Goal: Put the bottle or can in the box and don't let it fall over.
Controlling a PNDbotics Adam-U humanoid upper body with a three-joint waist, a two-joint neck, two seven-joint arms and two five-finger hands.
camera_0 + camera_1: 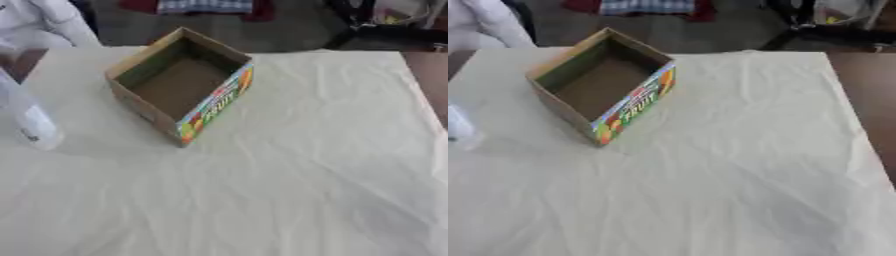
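A clear plastic bottle (26, 117) is seen upright, left of the open cardboard box (179, 82). No hand is shown, so finger state cannot be told.

The open brown cardboard box (179, 80) bears the whitish word "FRUIT" on its colourful printed side; its smaller lettering cannot be read.

An informal indoor workroom, seemingly; a table draped in wrinkled cream cloth (289, 165); grey floor (289, 30) behind; checked fabric (203, 6) and dark bags (385, 20) lying there.
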